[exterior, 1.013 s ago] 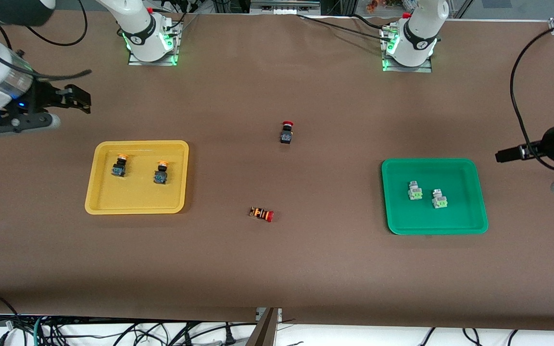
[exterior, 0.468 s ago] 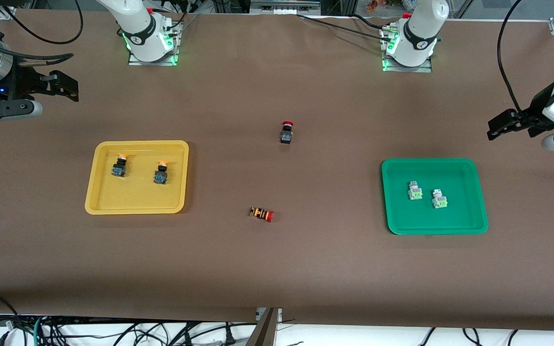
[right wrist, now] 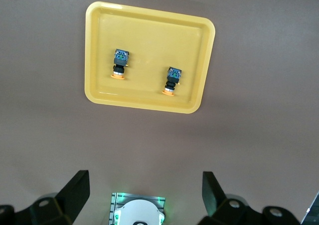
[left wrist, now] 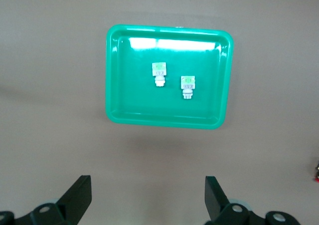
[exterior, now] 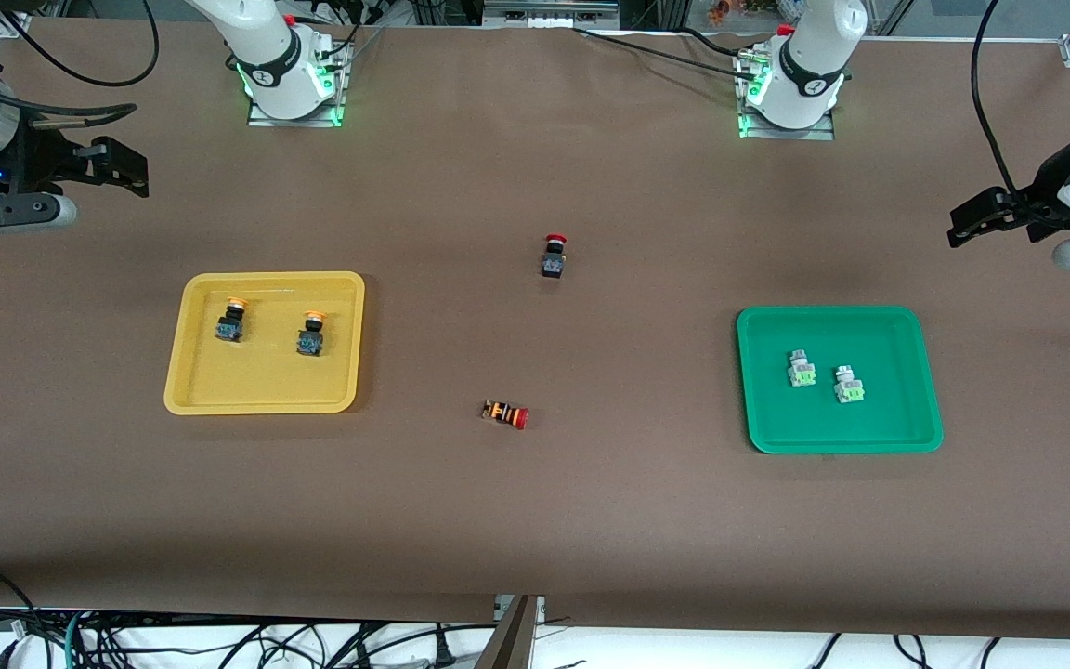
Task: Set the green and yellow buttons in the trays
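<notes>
The left tool [exterior: 962, 228] hangs spread and empty over bare brown bench [exterior: 535, 520] at the left arm's end; the right tool [exterior: 126, 167] hangs likewise spread over the right arm's end. The yellow tray [exterior: 191, 395] holds both orange-capped buttons [exterior: 230, 321], apart. The green tray [exterior: 906, 432] holds both green-faced buttons [exterior: 802, 370], just beside each other. Between the trays sit two red-capped switches [exterior: 554, 255]. Cables [exterior: 219, 641] trail below the bench edge.

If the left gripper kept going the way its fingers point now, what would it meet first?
Judging by its wrist view, the open left gripper faces bare table short of the green tray; it would likely meet tabletop first, though depth is unclear.
</notes>
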Robot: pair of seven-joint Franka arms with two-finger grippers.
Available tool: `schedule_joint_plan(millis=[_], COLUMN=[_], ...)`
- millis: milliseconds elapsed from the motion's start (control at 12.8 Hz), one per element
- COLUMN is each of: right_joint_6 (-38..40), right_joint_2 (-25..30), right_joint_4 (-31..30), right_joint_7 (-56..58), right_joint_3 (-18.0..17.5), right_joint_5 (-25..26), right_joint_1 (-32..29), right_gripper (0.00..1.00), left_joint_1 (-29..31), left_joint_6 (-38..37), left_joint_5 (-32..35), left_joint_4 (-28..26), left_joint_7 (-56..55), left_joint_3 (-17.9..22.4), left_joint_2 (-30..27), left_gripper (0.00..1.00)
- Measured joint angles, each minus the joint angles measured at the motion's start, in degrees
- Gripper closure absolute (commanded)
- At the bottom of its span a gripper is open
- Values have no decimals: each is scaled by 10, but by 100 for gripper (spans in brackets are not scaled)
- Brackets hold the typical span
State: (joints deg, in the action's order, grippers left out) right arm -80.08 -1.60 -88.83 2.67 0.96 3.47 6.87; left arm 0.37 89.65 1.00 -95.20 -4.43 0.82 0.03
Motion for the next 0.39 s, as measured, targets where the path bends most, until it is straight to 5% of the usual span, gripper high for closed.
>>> schedule_joint_plan(millis=[390], right_joint_6=[0], right_joint_2=[-4], right_joint_4=[3], right_joint_7=[-1], right_joint_3=[3], right_joint_5=[-13], right_joint_1=[0], right_gripper=[0], left_joint_1=[0], left_joint_6=[-12], left_joint_5=[0], left_joint_4=[5], left_joint_7=[0], left_joint_3=[3], left_joint_2=[6], left_gripper=[0])
